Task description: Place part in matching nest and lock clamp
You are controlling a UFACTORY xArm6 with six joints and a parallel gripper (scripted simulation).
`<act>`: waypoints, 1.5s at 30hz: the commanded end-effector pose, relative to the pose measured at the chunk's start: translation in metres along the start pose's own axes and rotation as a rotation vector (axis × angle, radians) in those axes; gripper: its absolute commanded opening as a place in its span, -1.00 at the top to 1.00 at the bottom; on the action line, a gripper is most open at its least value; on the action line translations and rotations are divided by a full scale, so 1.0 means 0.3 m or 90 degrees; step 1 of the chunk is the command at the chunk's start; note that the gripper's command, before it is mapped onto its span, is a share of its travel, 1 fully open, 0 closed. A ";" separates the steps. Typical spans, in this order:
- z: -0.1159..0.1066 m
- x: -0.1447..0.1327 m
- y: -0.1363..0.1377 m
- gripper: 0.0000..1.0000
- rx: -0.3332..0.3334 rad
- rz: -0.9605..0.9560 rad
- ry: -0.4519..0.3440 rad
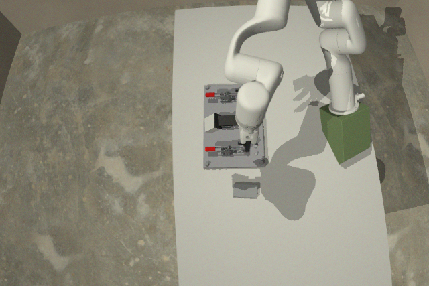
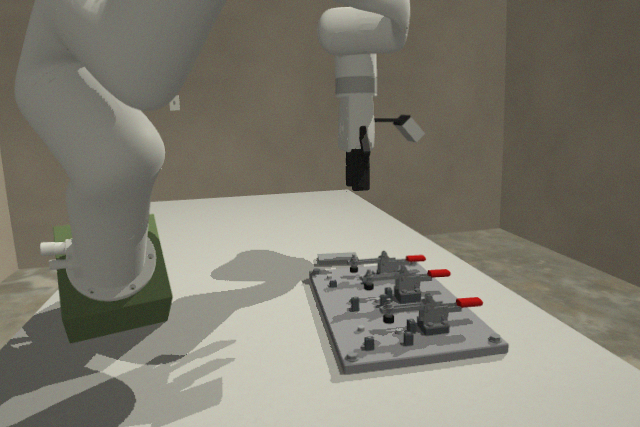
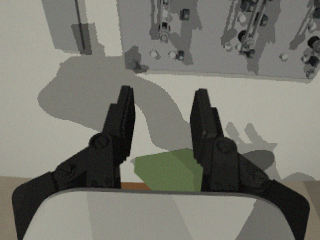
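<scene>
The part, a grey block (image 1: 245, 191) (image 2: 336, 258) (image 3: 62, 25), lies on the table beside the short end of the grey fixture plate (image 1: 232, 164) (image 2: 336, 319) (image 3: 215, 66). Three clamps with red handles (image 2: 415, 258) (image 2: 438, 273) (image 2: 469, 301) stand on the plate. All three handles lie low and the bars reach out about level over the nests; whether they are locked cannot be told. No part shows in the nests. My gripper (image 1: 245, 147) (image 2: 357, 187) (image 3: 163, 102) is open about halfway and empty, high above the plate, fingers pointing down.
The green base block (image 1: 346, 134) (image 2: 113, 316) (image 3: 167, 170) of the arm stands on the table across from the clamp handles. In the top view the wrist camera (image 1: 210, 123) hides the middle handle. Small bolts sit at the plate's corners.
</scene>
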State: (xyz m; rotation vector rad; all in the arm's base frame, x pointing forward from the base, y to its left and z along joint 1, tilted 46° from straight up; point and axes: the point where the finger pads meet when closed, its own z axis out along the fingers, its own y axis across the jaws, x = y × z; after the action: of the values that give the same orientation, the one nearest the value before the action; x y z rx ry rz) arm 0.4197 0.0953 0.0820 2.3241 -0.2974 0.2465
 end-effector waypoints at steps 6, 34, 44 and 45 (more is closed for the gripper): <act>-0.005 0.243 -0.001 0.05 0.002 0.001 0.001; 0.017 0.386 0.000 0.05 0.002 0.001 0.001; 0.120 0.386 -0.001 0.05 0.002 0.001 0.001; 0.120 0.386 -0.001 0.05 0.002 0.001 0.001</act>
State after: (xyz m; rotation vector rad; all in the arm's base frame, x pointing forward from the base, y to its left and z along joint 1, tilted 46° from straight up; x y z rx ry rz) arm 0.5309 0.0604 0.0947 2.3242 -0.2985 0.2433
